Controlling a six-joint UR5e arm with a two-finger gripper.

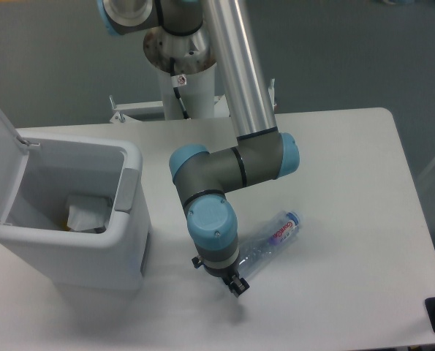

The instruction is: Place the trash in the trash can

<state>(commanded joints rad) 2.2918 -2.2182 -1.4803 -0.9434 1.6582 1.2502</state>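
Gripper point(235, 282) pinches the bottle point(270, 240) at its cap end, near the table's point(349, 168) front edge; base end tilts up off the surface. Gripping there leaves the bottle free to swing. Trash can point(122, 212) sits at the left edge, lid open, ready to receive.

A robotics lab, by the look of it: a grey-and-blue arm point(232, 164) rises from a white pedestal point(188, 88) at the far edge of a plain white bench point(349, 183), bare grey floor point(349, 51) all round, nothing homely about it.
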